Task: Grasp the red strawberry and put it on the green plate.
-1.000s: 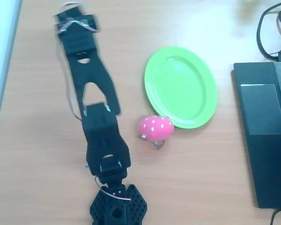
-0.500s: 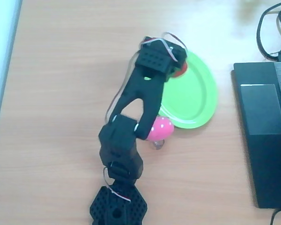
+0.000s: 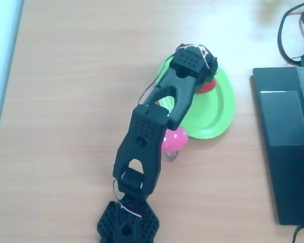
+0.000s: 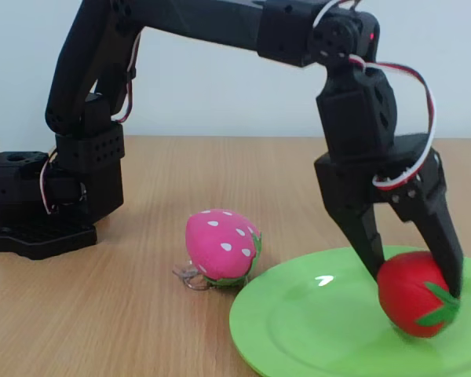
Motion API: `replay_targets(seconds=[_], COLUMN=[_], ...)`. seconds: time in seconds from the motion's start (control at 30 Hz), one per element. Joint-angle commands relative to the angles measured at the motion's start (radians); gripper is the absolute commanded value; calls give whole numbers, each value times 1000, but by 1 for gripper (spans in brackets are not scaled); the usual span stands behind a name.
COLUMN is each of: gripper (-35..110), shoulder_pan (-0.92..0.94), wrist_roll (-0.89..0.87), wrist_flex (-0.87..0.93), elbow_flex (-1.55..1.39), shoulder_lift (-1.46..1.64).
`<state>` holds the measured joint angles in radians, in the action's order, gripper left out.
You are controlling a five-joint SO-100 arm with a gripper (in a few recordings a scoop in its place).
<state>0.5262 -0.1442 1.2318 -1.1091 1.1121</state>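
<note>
Where wooden table (image 4: 86, 314) (light) spreads, white wall (image 4: 220, 94)

With the green plate (image 3: 220, 109) as landmark in the overhead view: the red strawberry (image 3: 208, 87) sits inside the plate, toward its upper middle, under the gripper (image 3: 205, 76), whose fingers stand on either side of it. In the fixed view the strawberry (image 4: 412, 302) rests on the plate (image 4: 298, 330) a little right of its middle, the gripper (image 4: 412, 271) coming down on it from above. The dotted toy (image 3: 175, 142) lies on the worktop (image 3: 66, 101) just beside the plate's lower-left rim. The arm's base (image 3: 126, 225) stands well below and left of the plate. A laptop (image 3: 289, 147) lies to the plate's right, apart from it.
</note>
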Motion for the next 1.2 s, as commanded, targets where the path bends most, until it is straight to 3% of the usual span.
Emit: replay_targets(seconds=[0.0, 0.47, 0.7, 0.97, 1.17], gripper=[24, 51, 53, 37, 5], shoulder_pan=[0, -9, -55, -239, -385], wrist_roll=[-9, 41, 60, 107, 129], wrist_flex=[2, 18, 18, -21, -325], elbow_flex=[40, -38, -184, -252, -666], shoulder_lift=[-12, 32, 278, 824, 1262])
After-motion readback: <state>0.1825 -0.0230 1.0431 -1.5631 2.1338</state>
